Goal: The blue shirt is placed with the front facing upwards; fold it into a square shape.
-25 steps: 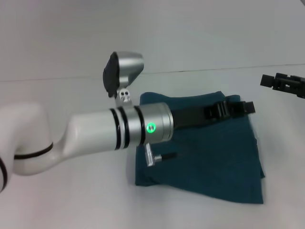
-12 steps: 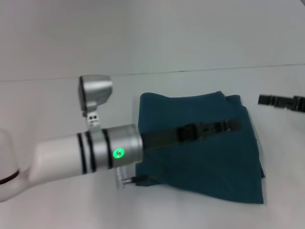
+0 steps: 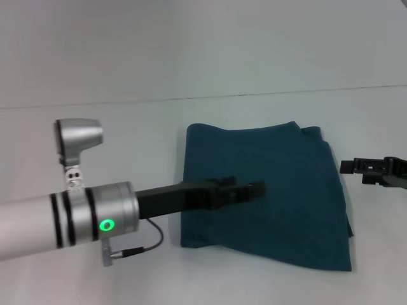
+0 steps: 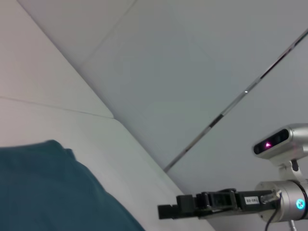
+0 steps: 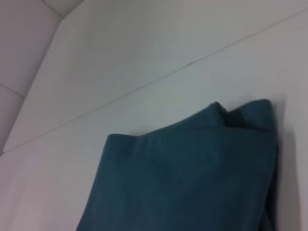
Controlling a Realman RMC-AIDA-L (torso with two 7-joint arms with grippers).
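Note:
The blue shirt (image 3: 289, 203) lies folded into a rough square on the white table, plain side up, with no lettering showing. It also fills part of the left wrist view (image 4: 43, 187) and the right wrist view (image 5: 183, 178). My left gripper (image 3: 257, 189) reaches in from the lower left and hovers over the shirt's near-left part, holding nothing. At the right edge my right gripper (image 3: 346, 167) hangs beside the shirt's right border, apart from the cloth. The left wrist view shows that right gripper (image 4: 163, 211) from farther off.
The white table (image 3: 127, 127) runs back to a pale wall. The left forearm (image 3: 95, 219) with its green light and a loose cable (image 3: 137, 248) crosses the front left. Bare table lies left of and behind the shirt.
The left arm has drawn back toward the lower left, its gripper sliding from the shirt's far right corner to its near-left part. The right gripper has come lower and closer to the shirt's right edge.

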